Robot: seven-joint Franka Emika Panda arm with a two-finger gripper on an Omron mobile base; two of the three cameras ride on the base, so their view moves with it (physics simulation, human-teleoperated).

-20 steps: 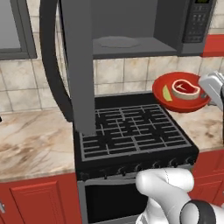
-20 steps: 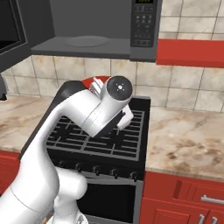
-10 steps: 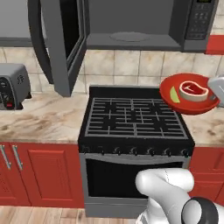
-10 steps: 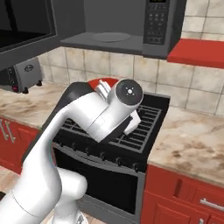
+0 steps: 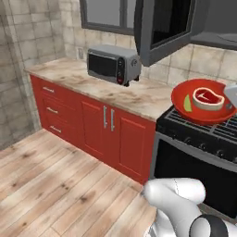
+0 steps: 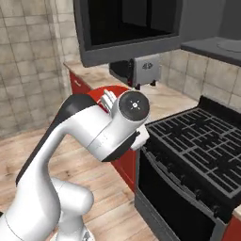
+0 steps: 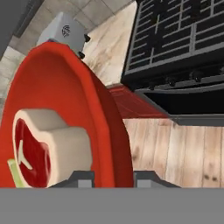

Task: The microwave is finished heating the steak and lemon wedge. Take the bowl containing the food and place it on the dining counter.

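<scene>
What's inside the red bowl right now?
The bowl holds the steak and, beside it, the lemon wedge. In the hand view the steak covers most of the wedge and the bowl floor beneath both.

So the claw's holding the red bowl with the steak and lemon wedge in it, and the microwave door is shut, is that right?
Not quite. The microwave door hangs open, as the left base view shows. The rest holds: the claw is shut on the rim of the red bowl, with the steak and lemon wedge inside.

Glossy red bowl (image 5: 203, 102) held level above the floor in front of the stove and counter — steak (image 5: 208, 98), lemon wedge (image 5: 187, 103) inside
</scene>
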